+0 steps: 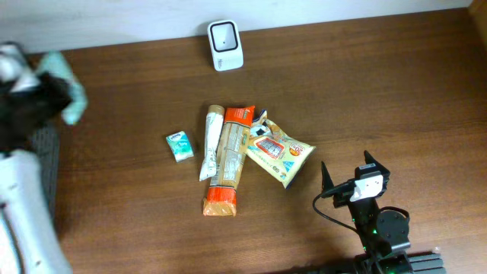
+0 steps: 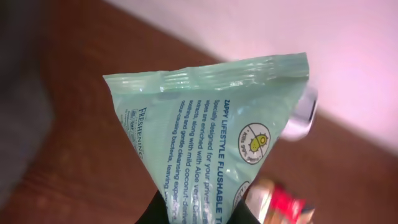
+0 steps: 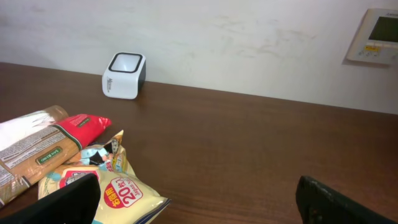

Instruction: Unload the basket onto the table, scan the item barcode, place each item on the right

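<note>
Overhead: I see wipes pack point(image 1: 67, 93) held aloft at 10 o'clock, blurred; scanner point(image 1: 226, 46) at 12, snack pile point(image 1: 236, 156) mid-table point(image 1: 380, 91); right fingers point(image 1: 325, 176) released at 5.
Left wrist: left fingers point(image 2: 152, 216) clenched on pack's bottom, sealed edge pointing 12, axis 6-to-12.
Right wrist: scanner at 10, snack pile at 8.

This is probably a lab bench dressed as a mock shop checkout. A brown wooden table point(image 1: 396, 99) stands against a plain white wall point(image 3: 249, 43), with a small white barcode scanner point(image 1: 225, 46), packaged snacks point(image 1: 228, 160) and a wall control panel point(image 3: 376, 36).
</note>
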Controlling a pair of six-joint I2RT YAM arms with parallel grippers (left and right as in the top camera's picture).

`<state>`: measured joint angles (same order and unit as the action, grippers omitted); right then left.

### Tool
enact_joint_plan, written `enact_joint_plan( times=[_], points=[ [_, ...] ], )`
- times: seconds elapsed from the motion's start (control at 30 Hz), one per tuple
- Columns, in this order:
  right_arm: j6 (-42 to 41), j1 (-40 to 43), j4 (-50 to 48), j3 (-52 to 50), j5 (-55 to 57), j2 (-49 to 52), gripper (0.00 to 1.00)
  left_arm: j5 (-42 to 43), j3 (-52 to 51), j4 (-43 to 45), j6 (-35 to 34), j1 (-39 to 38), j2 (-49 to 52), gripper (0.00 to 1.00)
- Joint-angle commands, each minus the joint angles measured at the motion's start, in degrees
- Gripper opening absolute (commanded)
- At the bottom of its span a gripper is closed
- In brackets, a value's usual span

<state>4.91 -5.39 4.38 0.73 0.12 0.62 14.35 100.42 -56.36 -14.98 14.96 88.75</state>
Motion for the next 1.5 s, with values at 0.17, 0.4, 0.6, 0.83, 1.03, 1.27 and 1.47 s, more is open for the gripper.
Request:
enact_joint_plan(
  times=[0.17,0.4,0.6,0.83,1.03,1.27,1.47],
  points=[
    [0.2,0.3,0.2,-0.4,-0.1,-0.4,0.99,-14.6,-8.0,-0.6,-1.6,-19.1,18.9,0.01],
    [0.2,0.3,0.2,-0.4,-0.1,-0.4,0.99,-14.2,-8.0,-1.7,-2.1,-22.3,32.6,0.2],
    [0.2,0.3,0.2,-0.4,-0.1,-0.4,0.99,-17.0,-3.3,-6.3,-2.1,-23.4,32.8,0.99],
    [0.2,0.3,0.2,-0.4,-0.1,-0.4,0.99,-27.7,22.1,-22.9,-2.1,-18.0,22.9,0.99],
    [0.2,0.3,0.2,-0.4,-0.1,-0.4,0.99,-35.3,22.8,-23.6,-2.1,-4.5,13.8,0.99],
    [0.2,0.3,0.2,-0.4,-0.1,-0.4,0.99,-34.7,22.7,-24.3,-2.1,4.3,13.7,0.99],
    [0.2,0.3,0.2,-0.4,-0.1,-0.4,0.99,-34.7,22.7,-24.3,-2.1,4.3,13.7,0.99]
  ],
)
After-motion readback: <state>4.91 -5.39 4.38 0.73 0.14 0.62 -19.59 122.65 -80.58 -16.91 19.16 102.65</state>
